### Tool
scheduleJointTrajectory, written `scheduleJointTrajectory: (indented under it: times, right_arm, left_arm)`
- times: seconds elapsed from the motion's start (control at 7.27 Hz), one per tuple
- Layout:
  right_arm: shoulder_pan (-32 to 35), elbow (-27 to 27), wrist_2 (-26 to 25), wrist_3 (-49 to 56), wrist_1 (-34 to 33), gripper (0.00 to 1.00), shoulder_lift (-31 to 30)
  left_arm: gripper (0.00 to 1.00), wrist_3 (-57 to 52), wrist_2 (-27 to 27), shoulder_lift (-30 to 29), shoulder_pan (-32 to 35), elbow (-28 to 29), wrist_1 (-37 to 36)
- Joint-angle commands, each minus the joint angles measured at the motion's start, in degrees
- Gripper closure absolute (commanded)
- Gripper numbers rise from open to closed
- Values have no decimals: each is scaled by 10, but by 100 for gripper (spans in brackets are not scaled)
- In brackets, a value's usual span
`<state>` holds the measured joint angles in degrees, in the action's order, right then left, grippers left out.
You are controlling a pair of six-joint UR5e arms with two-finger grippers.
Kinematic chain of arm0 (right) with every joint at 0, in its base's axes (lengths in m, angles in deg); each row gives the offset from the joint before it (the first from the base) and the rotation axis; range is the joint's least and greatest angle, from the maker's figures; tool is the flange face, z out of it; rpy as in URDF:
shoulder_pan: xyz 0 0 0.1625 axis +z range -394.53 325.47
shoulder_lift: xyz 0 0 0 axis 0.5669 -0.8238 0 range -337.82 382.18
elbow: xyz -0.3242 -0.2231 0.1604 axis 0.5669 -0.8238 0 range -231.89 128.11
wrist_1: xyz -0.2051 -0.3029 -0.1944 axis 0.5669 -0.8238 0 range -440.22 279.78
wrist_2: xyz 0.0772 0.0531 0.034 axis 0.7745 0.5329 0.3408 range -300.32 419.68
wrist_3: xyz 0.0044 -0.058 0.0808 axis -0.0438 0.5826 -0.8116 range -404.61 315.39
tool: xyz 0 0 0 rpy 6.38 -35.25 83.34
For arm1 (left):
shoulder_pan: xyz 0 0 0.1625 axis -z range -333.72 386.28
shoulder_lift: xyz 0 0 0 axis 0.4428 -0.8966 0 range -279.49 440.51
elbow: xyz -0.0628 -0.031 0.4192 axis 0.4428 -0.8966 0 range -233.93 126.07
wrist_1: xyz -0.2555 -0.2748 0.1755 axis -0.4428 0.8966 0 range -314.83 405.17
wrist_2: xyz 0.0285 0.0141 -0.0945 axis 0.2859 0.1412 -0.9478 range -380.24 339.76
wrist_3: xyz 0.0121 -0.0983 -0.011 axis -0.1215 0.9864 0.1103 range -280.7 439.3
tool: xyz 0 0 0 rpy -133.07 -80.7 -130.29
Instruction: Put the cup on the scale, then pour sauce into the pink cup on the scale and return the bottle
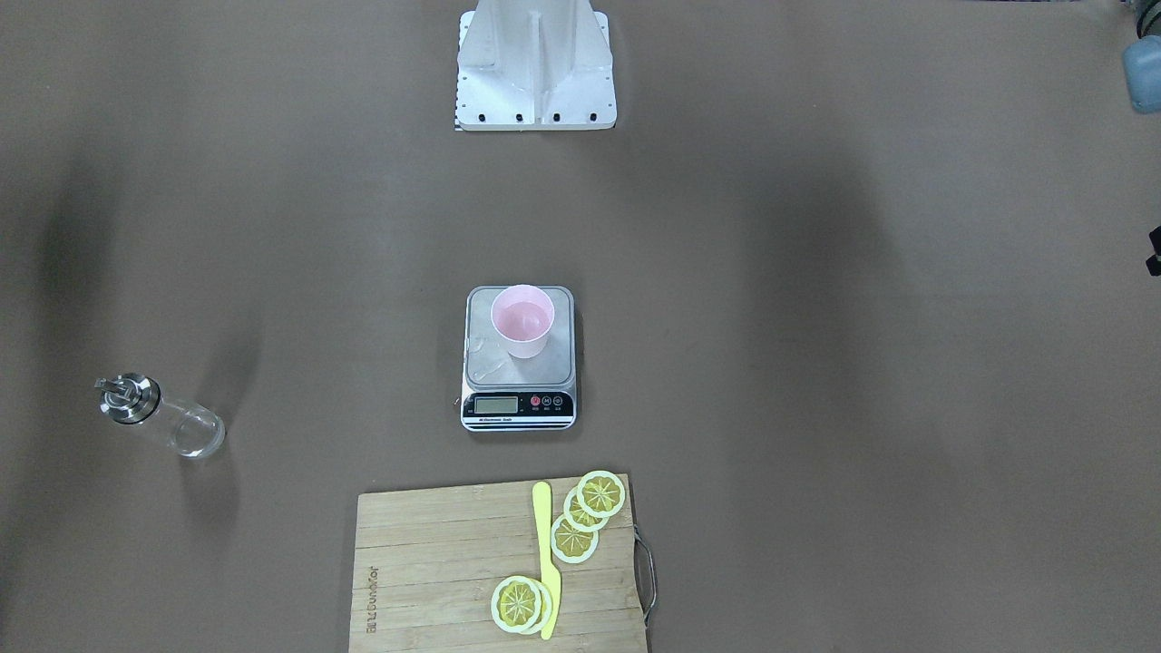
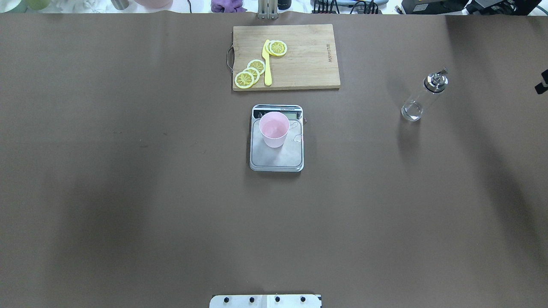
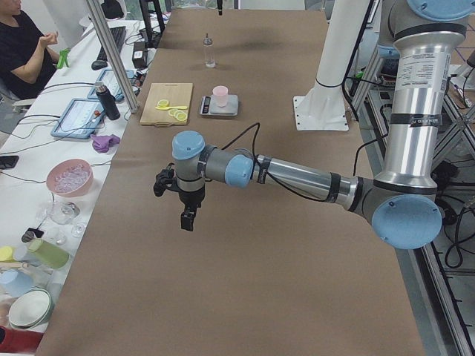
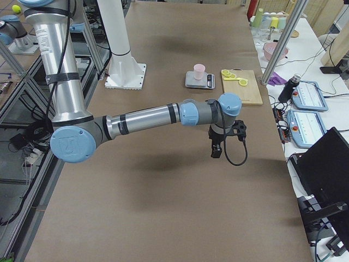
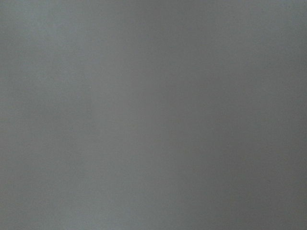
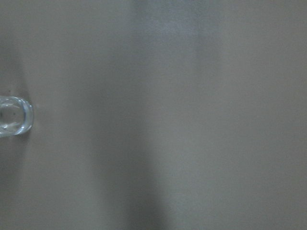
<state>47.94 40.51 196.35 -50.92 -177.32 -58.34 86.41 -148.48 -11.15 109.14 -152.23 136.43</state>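
Cup [image 1: 522, 319] stands upright on the scale [image 1: 490, 365], on the half of the platform away from the display; step one reads as done. Bottle [image 1: 163, 415] stands upright on the bare worktop [image 1: 816, 408], well apart from the scale, on the robot's right side, with nothing gripping it. Its glass looks clear and near empty. A few clear wet-looking marks lie on the platform beside the cup, so the pour has probably been made and the bottle set back, but the cup's contents and the display are too small to confirm. Left pincer [image 3: 188, 221] hangs over open worktop far from the scale; right pincer [image 4: 216, 152] likewise, on the other side. Both show only in the side views, and both are released; neither holds a task item. If the pour is done, nothing is left.
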Motion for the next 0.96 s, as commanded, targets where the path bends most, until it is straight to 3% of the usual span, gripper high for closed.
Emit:
scheduleJointTrajectory:
  times: [0.0,0.41,0.83]
  right_arm:
    - [16,-32,12,25,1,0,-15]
    - [48,-25,17,27,2,0,-56]
    - [59,-25,15,26,2,0,-56]
  left_arm:
    - [2,-64,-39,13,62,42,-1]
    - [2,-65,-41,17,61,62,1]
    - [2,-64,-42,17,61,63,1]
